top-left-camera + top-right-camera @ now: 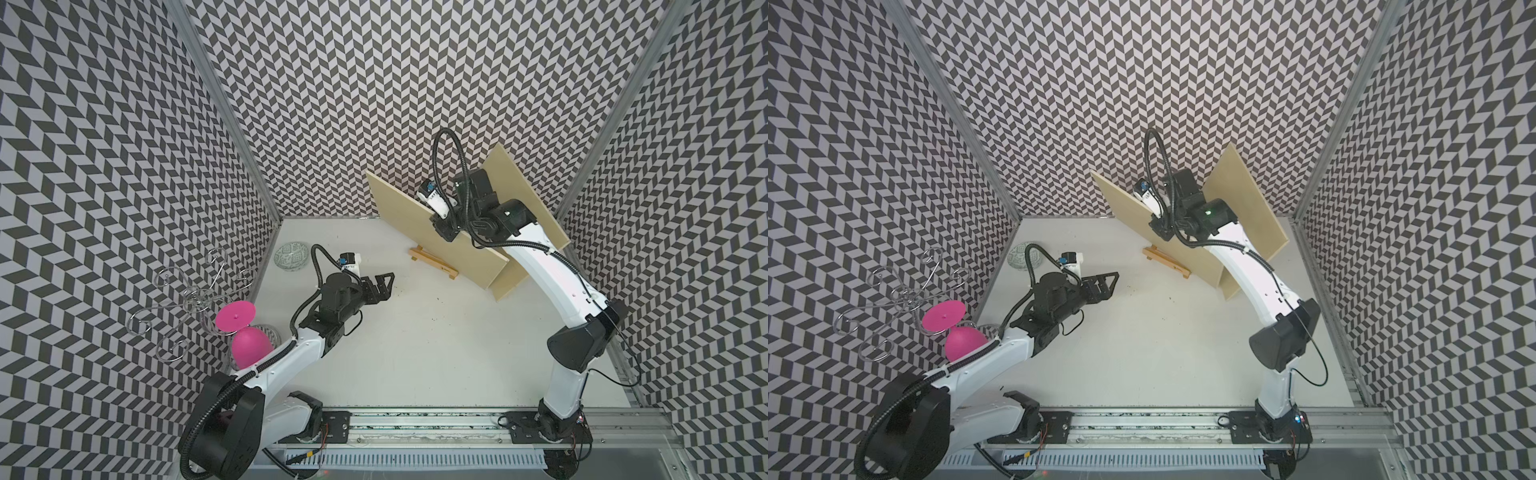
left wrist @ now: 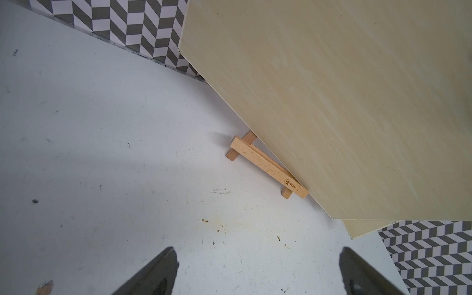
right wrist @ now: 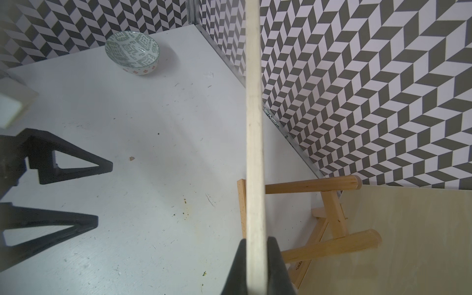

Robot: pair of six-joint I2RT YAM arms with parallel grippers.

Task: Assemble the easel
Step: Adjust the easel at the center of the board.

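Three walls (image 1: 374, 104) in black-and-white chevron pattern, joined by silver metal corner posts (image 1: 223, 104). White surface (image 1: 415, 353), matte and scuffed, with dark specks and a yellowish stain. Metal rail (image 1: 415, 420) along the near edge, slotted white strip (image 1: 415, 459) just beside it. Even, soft light, faint shadows.

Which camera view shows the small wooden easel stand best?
The right wrist view: the easel stand shows its legs and rear brace close up. The left wrist view shows only its front ledge beside the board; in both top views the stand is small.
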